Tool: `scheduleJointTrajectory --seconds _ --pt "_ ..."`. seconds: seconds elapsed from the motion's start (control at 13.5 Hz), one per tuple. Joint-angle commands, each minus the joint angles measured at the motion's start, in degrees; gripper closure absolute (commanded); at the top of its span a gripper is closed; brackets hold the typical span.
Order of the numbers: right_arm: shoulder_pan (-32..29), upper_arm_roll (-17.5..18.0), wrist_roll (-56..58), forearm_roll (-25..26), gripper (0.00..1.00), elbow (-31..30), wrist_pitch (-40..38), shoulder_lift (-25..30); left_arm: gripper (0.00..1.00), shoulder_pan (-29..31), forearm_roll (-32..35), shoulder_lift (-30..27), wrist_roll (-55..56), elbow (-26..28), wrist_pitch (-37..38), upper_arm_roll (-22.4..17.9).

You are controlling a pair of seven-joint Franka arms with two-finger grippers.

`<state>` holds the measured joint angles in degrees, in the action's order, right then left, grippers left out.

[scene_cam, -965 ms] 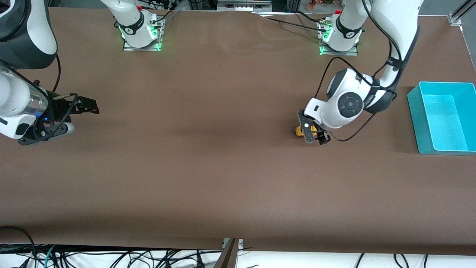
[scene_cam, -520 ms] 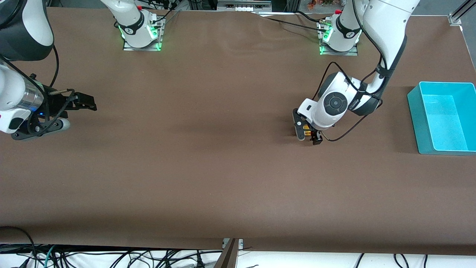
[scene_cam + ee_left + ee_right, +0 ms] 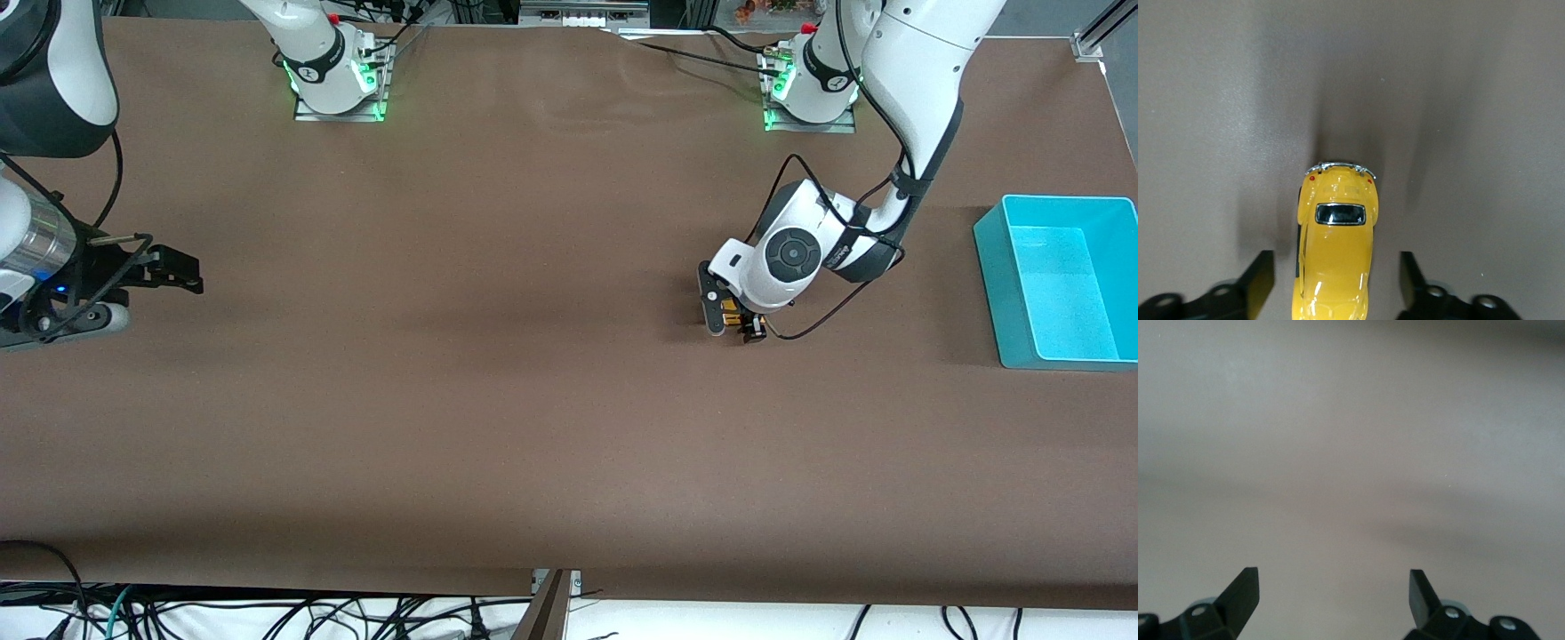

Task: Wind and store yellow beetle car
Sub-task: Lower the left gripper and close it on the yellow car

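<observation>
The yellow beetle car [image 3: 1336,247] stands on the brown table [image 3: 498,356], toward the left arm's end. In the front view only a sliver of the car [image 3: 731,311] shows under the hand. My left gripper [image 3: 731,322] is down at the table, straddling the car. In the left wrist view the left gripper [image 3: 1336,263] has one finger on each side of the car body. A narrow gap shows on both sides, so it is open. My right gripper [image 3: 182,269] hangs open over the right arm's end of the table, and the right wrist view shows nothing between the right gripper's [image 3: 1331,577] fingers.
A teal bin [image 3: 989,242] with nothing showing in it sits at the edge of the table on the left arm's end, beside the car's spot. The arm bases [image 3: 338,84] stand along the farthest edge from the front camera.
My left gripper has come down around the car and its fingers have drawn closer to the car's sides. The right arm has drifted outward toward its end of the table.
</observation>
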<state>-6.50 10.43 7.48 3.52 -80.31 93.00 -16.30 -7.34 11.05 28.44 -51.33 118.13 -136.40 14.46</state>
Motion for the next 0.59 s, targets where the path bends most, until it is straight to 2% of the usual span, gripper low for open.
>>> scheduleJointTrajectory --seconds 0.0,0.07,0.22,0.3,0.52 --pt "0.79 -0.5 -0.01 0.7 0.01 0.33 0.43 0.48 0.88 0.05 1.25 -0.22 -0.52 0.26 -0.8 -0.04" --pt "0.79 -0.59 0.16 0.7 0.01 0.41 0.08 0.65 0.92 0.05 1.25 -0.4 -0.61 0.08 -0.71 -0.04" --pt "0.88 -1.03 0.16 0.62 0.01 0.33 -0.19 1.35 0.92 0.48 1.25 -2.84 -1.14 -0.27 1.04 -0.04" --pt "0.97 -1.29 0.16 0.88 0.01 0.33 -0.19 1.36 0.91 0.84 1.25 -4.34 -1.14 -0.7 4.44 -0.04" --pt "0.53 -1.55 0.25 0.79 0.01 0.41 -2.2 1.53 0.91 1.28 1.25 -7.69 -1.14 -6.84 18.4 -0.39"
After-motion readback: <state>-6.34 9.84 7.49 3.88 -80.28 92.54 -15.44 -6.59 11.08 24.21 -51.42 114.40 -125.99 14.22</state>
